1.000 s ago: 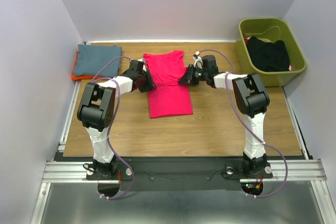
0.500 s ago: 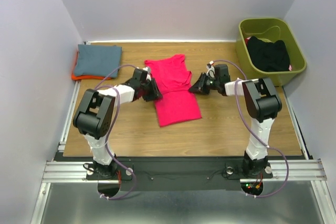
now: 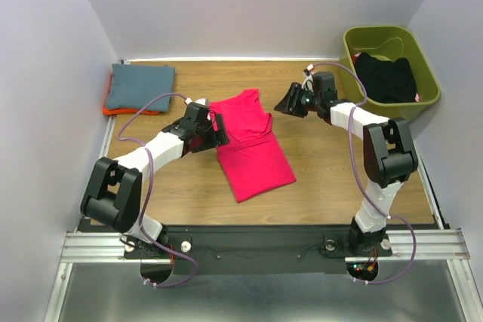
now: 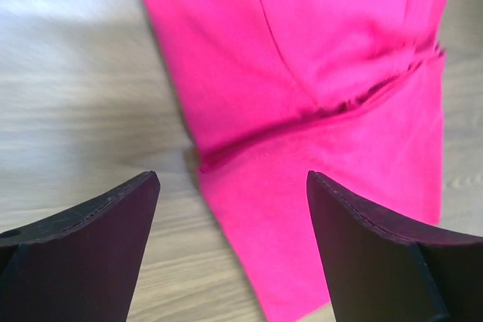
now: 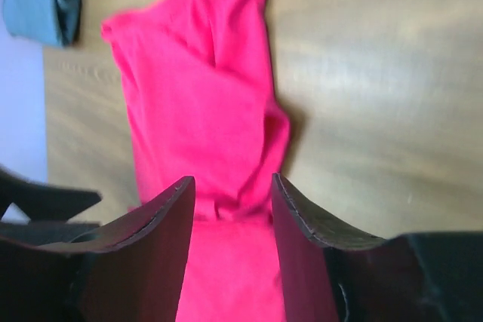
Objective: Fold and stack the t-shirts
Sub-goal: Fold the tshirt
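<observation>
The magenta-pink t-shirt (image 3: 250,145) lies flat on the wooden table, folded into a narrow strip and tilted, with a crease across its middle (image 4: 317,103). My left gripper (image 3: 218,130) sits at the shirt's left edge, open, its fingers (image 4: 98,224) standing wide over the shirt's edge and bare wood. Off the shirt's far right corner my right gripper (image 3: 286,103) hangs open and grips nothing, the shirt (image 5: 204,103) showing beyond its fingertips (image 5: 170,209). A folded blue-grey t-shirt (image 3: 139,85) rests on an orange one (image 3: 112,111) at the back left. The black garment (image 3: 386,75) lies in the bin.
The olive-green bin (image 3: 392,34) stands at the back right corner, close to the right arm's elbow. White walls close in the table on the left, back and right. A metal rail (image 3: 249,245) runs along the near edge.
Both grippers have opened and let go of the pink shirt, which was dragged rightward and now lies tilted. The right gripper has drawn back toward the far right.
</observation>
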Controlling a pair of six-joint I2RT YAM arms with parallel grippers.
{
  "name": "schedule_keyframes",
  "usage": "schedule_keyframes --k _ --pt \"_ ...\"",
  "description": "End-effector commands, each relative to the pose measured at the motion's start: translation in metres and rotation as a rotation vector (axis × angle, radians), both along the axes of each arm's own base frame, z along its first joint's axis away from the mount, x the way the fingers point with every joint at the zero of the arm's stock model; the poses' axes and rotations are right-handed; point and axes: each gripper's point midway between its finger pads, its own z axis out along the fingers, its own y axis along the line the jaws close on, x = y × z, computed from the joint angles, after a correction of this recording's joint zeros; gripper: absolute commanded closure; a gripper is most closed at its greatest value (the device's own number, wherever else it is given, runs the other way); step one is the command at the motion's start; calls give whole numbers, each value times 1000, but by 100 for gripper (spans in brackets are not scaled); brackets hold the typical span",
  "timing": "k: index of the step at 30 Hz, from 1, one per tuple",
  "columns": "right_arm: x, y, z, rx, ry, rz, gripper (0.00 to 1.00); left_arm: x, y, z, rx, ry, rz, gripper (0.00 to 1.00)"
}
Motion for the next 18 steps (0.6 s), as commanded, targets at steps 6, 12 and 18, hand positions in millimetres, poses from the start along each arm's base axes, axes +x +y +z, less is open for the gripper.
schedule_keyframes --k 6,12,18 --pt "45 8 -24 -62 -26 -15 44 21 59 50 195 -210 90 9" --pt "51 19 -39 -55 -8 14 44 22 99 81 283 -336 186 9" --pt "49 31 -47 -43 8 49 50 24 115 87 276 -395 242 9"
